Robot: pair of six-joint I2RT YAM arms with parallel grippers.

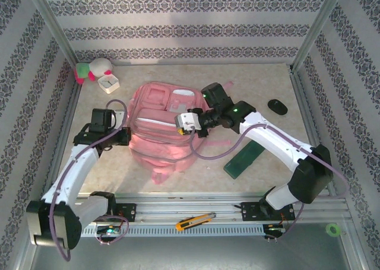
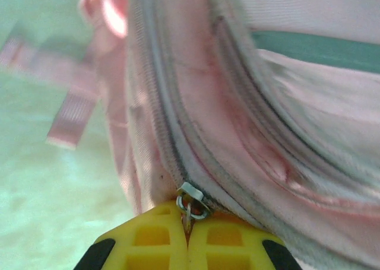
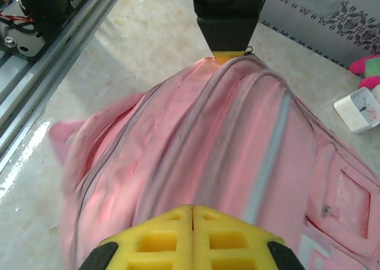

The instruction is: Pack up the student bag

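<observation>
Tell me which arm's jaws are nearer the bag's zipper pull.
Left. Its jaws are shut on the zipper pull at the student bag's left edge; the right arm has its jaws shut over the bag's middle, apart from the pull.

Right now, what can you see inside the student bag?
Nothing inside shows. The student bag looks zipped closed, and its pink fabric covers whatever it holds. The left gripper pinches a zip pull.
</observation>
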